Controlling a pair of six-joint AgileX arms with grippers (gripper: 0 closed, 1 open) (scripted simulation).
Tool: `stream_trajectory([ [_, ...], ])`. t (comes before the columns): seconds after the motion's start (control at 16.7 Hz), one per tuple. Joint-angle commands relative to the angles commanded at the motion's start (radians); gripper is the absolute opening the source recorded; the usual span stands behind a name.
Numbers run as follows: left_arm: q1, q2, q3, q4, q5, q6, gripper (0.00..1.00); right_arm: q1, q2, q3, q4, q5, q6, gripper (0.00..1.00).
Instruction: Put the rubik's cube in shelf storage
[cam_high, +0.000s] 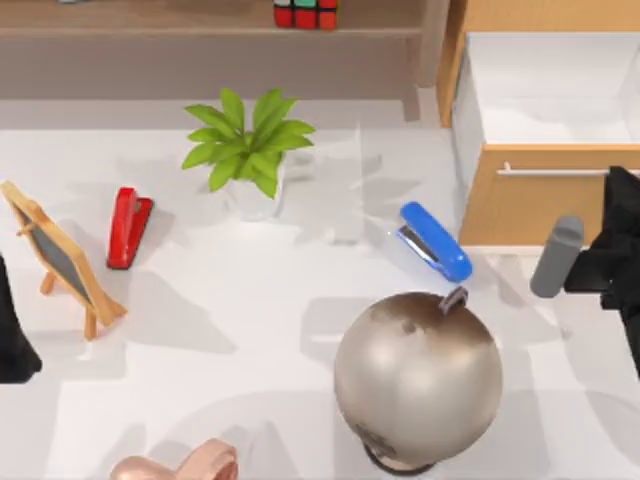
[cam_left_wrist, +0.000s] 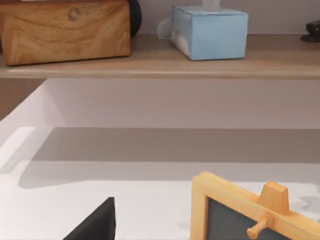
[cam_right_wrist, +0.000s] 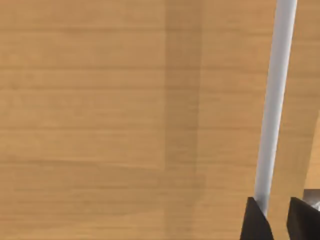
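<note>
Rubik's cube (cam_high: 306, 13) sits on the shelf storage (cam_high: 150, 18) board (top cropped); right end effector (cam_right_wrist: 272, 220) fingers slightly spread astride the drawer's silver handle (cam_right_wrist: 274, 100).

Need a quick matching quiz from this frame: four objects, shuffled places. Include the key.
Things:
1. rubik's cube
2. red stapler
3. blue stapler
4. small chalkboard

Places:
A. table's left edge, on its wooden easel
B. on the shelf storage board at the back
C. just behind the globe, toward the open drawer
D. left of the potted plant

Pairs: 1-B, 2-D, 3-C, 4-A
</note>
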Motion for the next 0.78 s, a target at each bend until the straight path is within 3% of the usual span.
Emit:
stream_trajectory([
  [0.78,0.0,0.0,0.0,0.0,0.0,0.0,1.0,-0.011,0.014,0.045,-0.029,-0.012,0.003,0.0],
])
